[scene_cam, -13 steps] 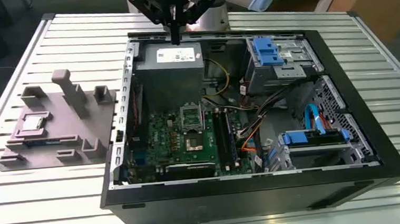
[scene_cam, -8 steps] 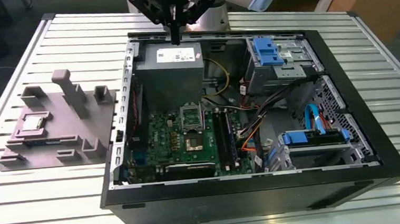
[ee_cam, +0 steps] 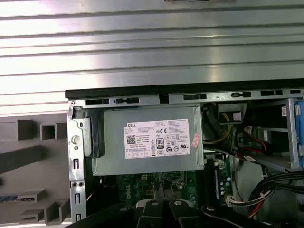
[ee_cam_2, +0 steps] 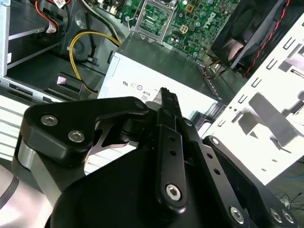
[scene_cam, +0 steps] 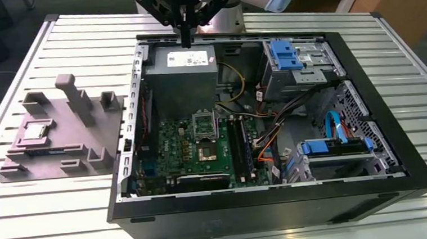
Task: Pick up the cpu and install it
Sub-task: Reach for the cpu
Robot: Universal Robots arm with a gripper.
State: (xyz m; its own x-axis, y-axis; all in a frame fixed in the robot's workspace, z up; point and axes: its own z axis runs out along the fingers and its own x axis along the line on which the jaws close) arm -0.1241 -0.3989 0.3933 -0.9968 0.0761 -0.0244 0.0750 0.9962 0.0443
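Cpu (scene_cam: 34,131): shiny silver square, pale rim (on grey fixture (scene_cam: 98,136)).

A black open computer case (scene_cam: 420,178) lies on the ribbed metal table (scene_cam: 40,222); just beside it, on the exterior view's left, a grey moulded fixture (scene_cam: 105,132) carries the small silver square cpu (scene_cam: 34,131). Inside the case, the grey power-supply box (scene_cam: 183,82) sits behind the green motherboard (scene_cam: 174,150).

Pincer (ee_cam: 160,194) body, perhaps mostly, off-frame
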